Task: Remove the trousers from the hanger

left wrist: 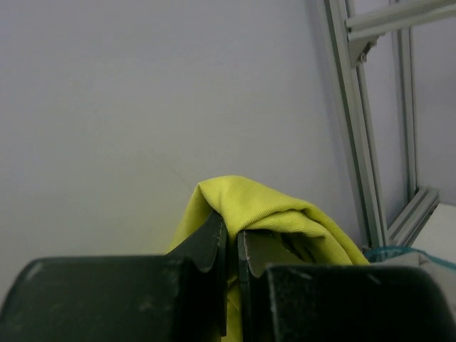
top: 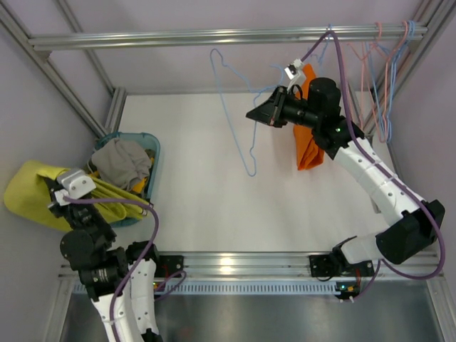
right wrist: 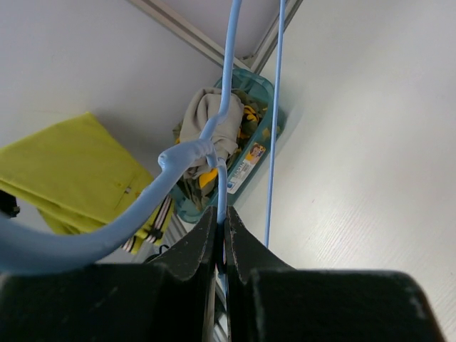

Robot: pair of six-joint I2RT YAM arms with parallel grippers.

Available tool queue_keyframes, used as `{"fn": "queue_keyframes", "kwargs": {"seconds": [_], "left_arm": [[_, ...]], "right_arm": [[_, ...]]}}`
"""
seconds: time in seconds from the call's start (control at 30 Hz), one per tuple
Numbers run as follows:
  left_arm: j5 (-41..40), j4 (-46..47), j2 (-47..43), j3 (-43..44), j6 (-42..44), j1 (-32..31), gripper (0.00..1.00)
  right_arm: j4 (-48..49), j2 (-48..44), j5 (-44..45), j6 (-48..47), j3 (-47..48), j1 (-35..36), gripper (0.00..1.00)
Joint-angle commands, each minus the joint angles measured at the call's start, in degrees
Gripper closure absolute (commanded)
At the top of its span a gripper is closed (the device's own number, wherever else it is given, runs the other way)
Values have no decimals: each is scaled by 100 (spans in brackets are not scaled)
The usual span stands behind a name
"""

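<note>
Top view, lower left: left gripper (top: 55, 194) sits at the left edge of the frame, beside the teal basket (top: 152, 146). Its jaws are pinched together on the mustard yellow-green trousers (top: 28, 196). The cloth bulges out past the fingers toward the left wall, off the white table (top: 199, 192).

Left wrist view: left gripper (left wrist: 229, 231), 2 black jaws nearly touching, with a fold of the mustard yellow-green trousers (left wrist: 263, 203) humped just above and behind the tips. An aluminium frame upright (left wrist: 353, 142) stands at the right of that frame.

Top view, upper centre: right gripper (top: 255, 114) is raised and points left. Its jaws are clamped on the light-blue wire hanger (top: 251, 173), which is bare wire with no cloth on it. The hanger's hook end is beside the right gripper and its bottom curve near frame centre.

Right wrist view: right gripper (right wrist: 221, 222) is closed on 1 strand of the light-blue wire hanger (right wrist: 226, 85), and a 2nd strand runs parallel just to the right. Beyond it lie the teal basket (right wrist: 274, 132) holding a grey cloth (right wrist: 206, 117), and the mustard yellow-green trousers (right wrist: 78, 167) at the left.

Orange trousers (top: 308, 146): hanging right of centre, partly hidden behind the right arm's wrist. I cannot tell what carries them.

Rail (top: 214, 34) runs across the top, with spare hangers (top: 385, 78) bunched at the upper right.
</note>
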Motion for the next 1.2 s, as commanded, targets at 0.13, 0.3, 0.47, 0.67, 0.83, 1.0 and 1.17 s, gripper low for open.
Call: {"fn": "queue_keyframes", "kwargs": {"seconds": [0.13,0.3,0.47,0.67,0.83,1.0,1.17], "left_arm": [[-341,1329,25,-525,704,-14,100],[-500,1392,157,-393,915,-14,100],[-571,1243,254,-156,1065,-14,100],[-115,1339,779,-410,1083,-14,100],[589,2293,1404,-1016,942,-14,100],[1212,2789,2669,-1175,380,-14,100],[1880,2789,3662,-1254,-358,-5,100]], "right_arm": [[163,10,1,-226,371,82,100],[198,116,-17,-156,371,82,100],[215,195,-52,-129,371,82,100],[259,309,-96,-120,432,82,100],[207,248,-113,-226,458,73,100],[-47,98,-175,-559,503,73,100],[-548,-130,-359,-1156,660,73,100]]}}
